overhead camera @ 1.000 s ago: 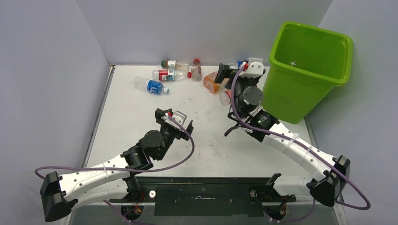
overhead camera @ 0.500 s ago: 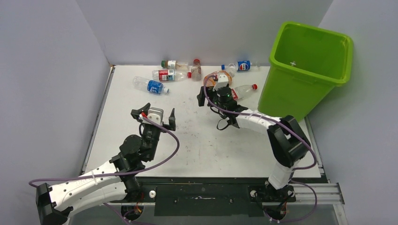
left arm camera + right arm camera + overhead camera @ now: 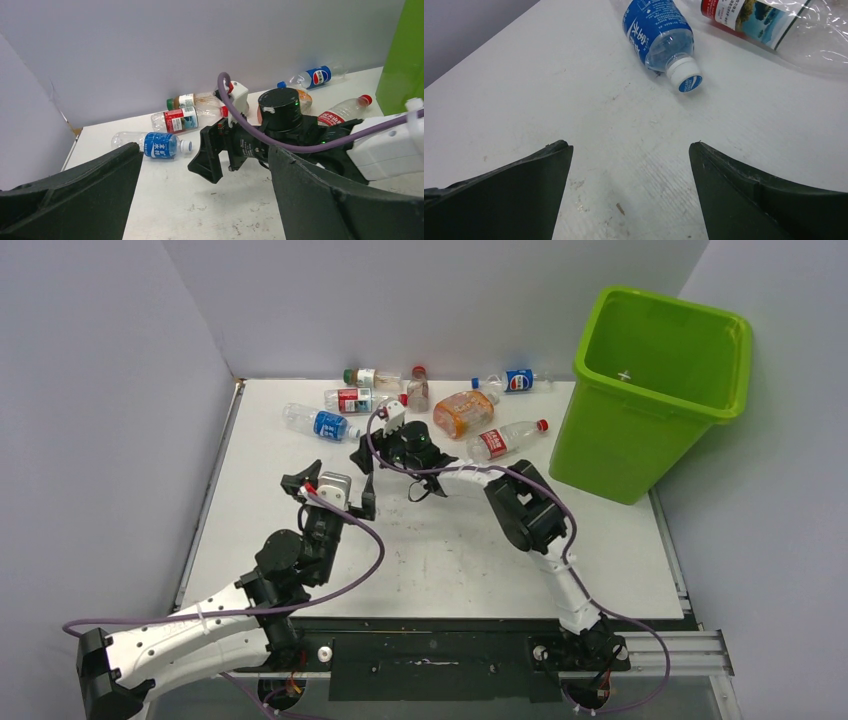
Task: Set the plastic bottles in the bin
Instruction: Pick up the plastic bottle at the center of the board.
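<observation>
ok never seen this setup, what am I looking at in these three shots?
Two robot arms are bolted at the near edge of a white table. The overhead picture comes from a fixed camera above and behind them. The other two come from a camera on each wrist, with that arm's own dark fingers at the bottom corners. Seven plastic bottles show near the far edge, among them a blue-label bottle and an orange bottle. The lime-green bin stands at the far right. The left gripper and right gripper are both open and hold nothing; the right one points at the blue-label bottle.
</observation>
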`<state>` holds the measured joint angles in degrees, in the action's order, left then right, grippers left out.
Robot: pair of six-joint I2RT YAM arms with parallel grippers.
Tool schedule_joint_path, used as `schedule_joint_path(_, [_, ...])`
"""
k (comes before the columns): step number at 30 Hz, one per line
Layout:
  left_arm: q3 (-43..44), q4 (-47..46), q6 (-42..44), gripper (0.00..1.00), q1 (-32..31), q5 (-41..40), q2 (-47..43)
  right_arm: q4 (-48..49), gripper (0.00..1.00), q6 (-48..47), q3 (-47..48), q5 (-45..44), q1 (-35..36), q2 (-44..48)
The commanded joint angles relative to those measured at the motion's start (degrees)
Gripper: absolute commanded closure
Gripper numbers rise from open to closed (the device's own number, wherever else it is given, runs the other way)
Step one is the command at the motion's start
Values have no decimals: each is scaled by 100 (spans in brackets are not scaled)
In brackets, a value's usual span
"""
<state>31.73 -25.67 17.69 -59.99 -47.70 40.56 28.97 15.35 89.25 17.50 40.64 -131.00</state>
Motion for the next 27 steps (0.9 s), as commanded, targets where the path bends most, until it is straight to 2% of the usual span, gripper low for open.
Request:
schedule_joint_path(1, [24, -271, 102, 3, -39, 62, 47, 252, 10, -238, 1079, 541, -128, -698])
schedule_joint_path(10, [27, -214, 62, 3, -46, 170, 72, -387, 10, -566, 2667, 306, -201, -1833])
schedule_joint_path(12, [-17, -407, 49, 3, -21, 45, 157, -48, 10, -360, 2330, 281, -220, -1698])
schedule_joint_path(14, [-3, -465, -146, 3, 141, -199, 295, 701, 10, -40, 1554, 177, -232, -1262])
schedule_joint_path(16, [227, -106, -935, 3, 617, -298, 523, 1169, 10, 239, 834, -32, -220, -794])
schedule_joint_path(17, [454, 348, -1545, 3, 1017, -240, 689, 1348, 10, 340, 486, -154, -211, -561])
schedule_joint_path(18, [768, 981, -2538, 3, 1430, -39, 872, 1460, 10, 414, 167, -236, -196, -309])
schedule_joint_path(20, [1376, 2008, -4081, 3, 2406, 688, 1264, 1555, 10, 465, -454, -345, -153, 141])
schedule_joint_path(22, [1922, 2635, -5197, 1, 3250, 1477, 1662, 1632, 10, 498, -1046, -441, -129, 562])
schedule_joint_path(24, [2257, 2895, -5988, 1, 3835, 1915, 2068, 1792, 10, 547, -1632, -482, -90, 936])
schedule_joint_path(27, [2549, 2707, -6625, 3, 4260, 1991, 2769, 2116, 10, 702, -2634, -655, 32, 1441])
